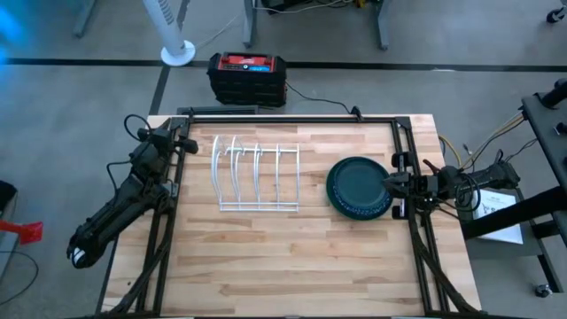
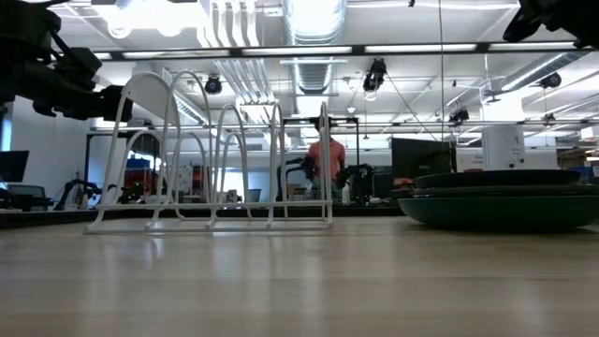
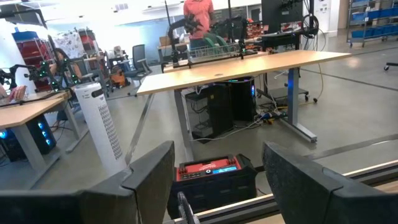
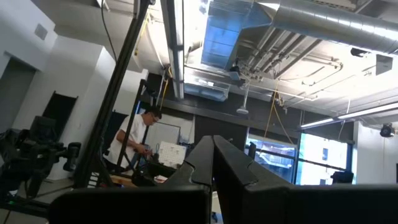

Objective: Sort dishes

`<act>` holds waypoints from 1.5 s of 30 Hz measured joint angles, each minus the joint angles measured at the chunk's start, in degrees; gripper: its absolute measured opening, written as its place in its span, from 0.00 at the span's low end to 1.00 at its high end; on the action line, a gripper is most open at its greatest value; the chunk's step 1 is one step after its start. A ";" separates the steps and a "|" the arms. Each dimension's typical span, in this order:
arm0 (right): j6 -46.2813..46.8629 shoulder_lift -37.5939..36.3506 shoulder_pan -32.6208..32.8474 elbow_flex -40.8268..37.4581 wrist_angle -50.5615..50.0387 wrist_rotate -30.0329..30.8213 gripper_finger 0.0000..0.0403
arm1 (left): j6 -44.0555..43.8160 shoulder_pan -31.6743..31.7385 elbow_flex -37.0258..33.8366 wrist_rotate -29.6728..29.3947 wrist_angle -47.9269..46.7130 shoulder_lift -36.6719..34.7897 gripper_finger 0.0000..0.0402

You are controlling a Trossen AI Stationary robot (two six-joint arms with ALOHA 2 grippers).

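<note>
We see left gripper (image 1: 183,142) at upper left of high view, over table's far-left corner, fingers spread, holding nothing. White wire rack (image 1: 257,174) stands centre-left, no dish in it. Stack of dishes (image 1: 359,187) sits centre-right; only dark green top plate shows, those beneath mostly hidden. Right gripper (image 1: 396,183) high above stack's right side, fingers pressed together; no contact with plate.

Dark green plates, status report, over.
Left gripper open, parked at table's far-left corner. Right gripper shut, well above the stacked dark green round plates. White wire rack empty, nothing between.
</note>
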 joint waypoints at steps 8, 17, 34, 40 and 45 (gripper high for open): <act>0.02 -0.02 -0.02 0.00 0.00 -0.01 0.00 | 0.00 -0.01 0.01 -0.01 -0.01 0.01 0.58; 0.00 -0.01 0.00 0.00 0.00 -0.01 0.00 | 0.00 -0.02 0.00 0.01 0.00 0.01 0.58; -8.68 0.00 -0.02 0.00 0.37 -0.02 0.00 | -10.83 -0.09 0.01 0.51 1.58 -0.01 0.58; -8.77 -0.02 0.00 0.02 2.32 1.68 0.00 | -16.73 -0.11 0.28 10.14 6.33 0.00 0.58; -4.92 -0.02 0.00 0.02 3.51 21.78 0.00 | -15.58 -0.11 5.82 23.77 8.44 -0.01 0.58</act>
